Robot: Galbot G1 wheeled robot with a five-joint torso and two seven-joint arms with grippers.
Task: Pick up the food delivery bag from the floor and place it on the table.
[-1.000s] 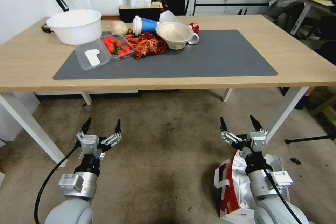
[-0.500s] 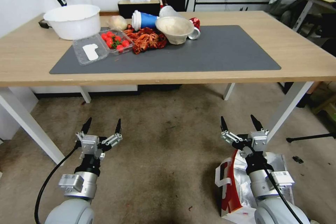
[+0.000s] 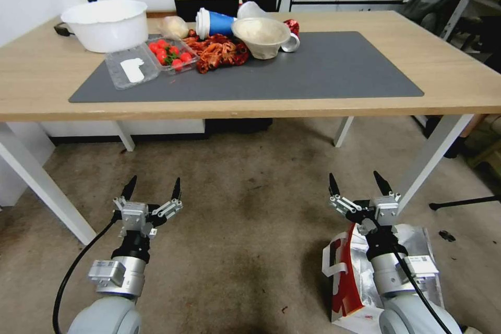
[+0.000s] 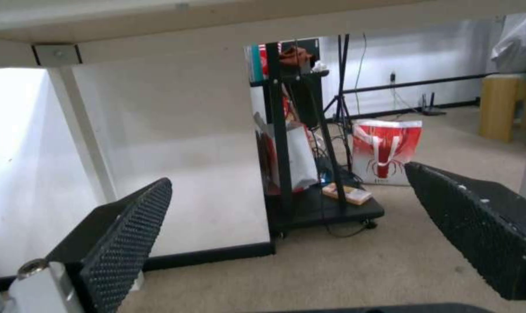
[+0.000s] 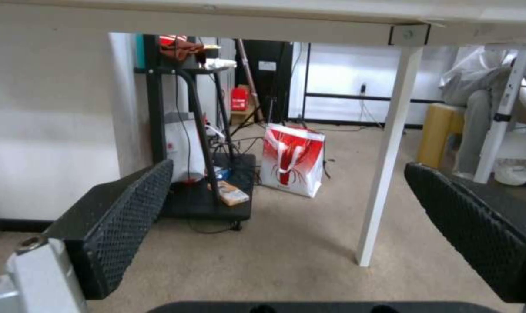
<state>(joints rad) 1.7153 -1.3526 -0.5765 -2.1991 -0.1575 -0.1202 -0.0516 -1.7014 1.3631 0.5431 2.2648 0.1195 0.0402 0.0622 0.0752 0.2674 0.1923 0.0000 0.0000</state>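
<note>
The food delivery bag (image 3: 348, 277), white with a red side panel, foil lining and a white loop handle, stands on the grey-brown floor (image 3: 250, 219) at the lower right. My right arm covers part of it. My right gripper (image 3: 359, 183) is open just above and beyond the bag's top, holding nothing. Over bare floor to the left, my left gripper (image 3: 152, 188) is also open and empty. Ahead stands the light-wood table (image 3: 459, 78) with its dark grey mat (image 3: 323, 73). The wrist views look under the tabletop past the open right gripper (image 5: 289, 169) and left gripper (image 4: 289, 182).
A white bowl (image 3: 107, 23), a tomato tray (image 3: 169, 55), crayfish (image 3: 219, 55) and cups crowd the mat's far left. White table legs (image 3: 430, 159) (image 3: 47, 188) flank the floor ahead. Beyond the table are a black cart (image 5: 205, 191) and a red-and-white bag (image 5: 290, 158).
The whole head view has shifted: the table sits higher and wider in the picture. Both grippers stay open in the same pose, and the bag stays on the floor.
</note>
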